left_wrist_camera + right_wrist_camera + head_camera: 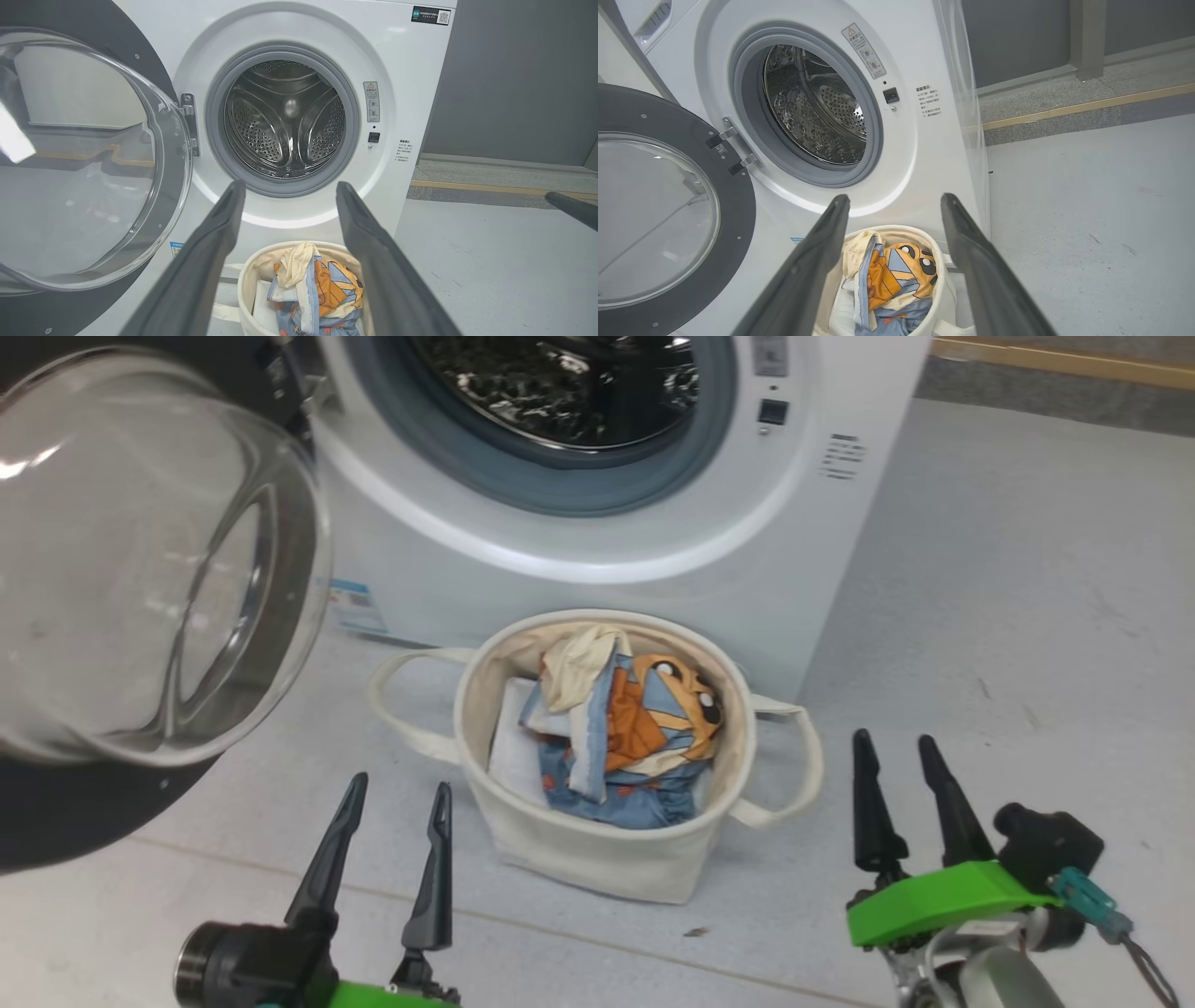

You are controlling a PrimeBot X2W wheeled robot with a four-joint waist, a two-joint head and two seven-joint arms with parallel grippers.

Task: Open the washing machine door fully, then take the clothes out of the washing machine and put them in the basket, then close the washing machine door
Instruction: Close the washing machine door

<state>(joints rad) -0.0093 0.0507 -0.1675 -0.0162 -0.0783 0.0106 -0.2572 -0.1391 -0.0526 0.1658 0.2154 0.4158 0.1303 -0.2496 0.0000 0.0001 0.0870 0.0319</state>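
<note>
The washing machine door [140,569] stands swung open at nine o'clock in the head view, its glass bowl bulging toward the camera. Just below it, the left gripper [400,786] has its jaws spread wide and holds nothing. In my judgement, a closing push on the curved glass rather than the black rim [56,821] could slide off.

At six o'clock of the opening, the basket [597,868] sits on the floor [1027,616] close against the washing machine [747,551], with the clothes [644,728] piled inside. The drum [285,121] looks bare. I cannot tell whether the door's lower rim would clear the basket as it swings, and a clip there could tip it.

At four o'clock the right gripper [893,739], jaws wide and empty, hangs near the basket's loop handle [803,756] and could snag it.
</note>
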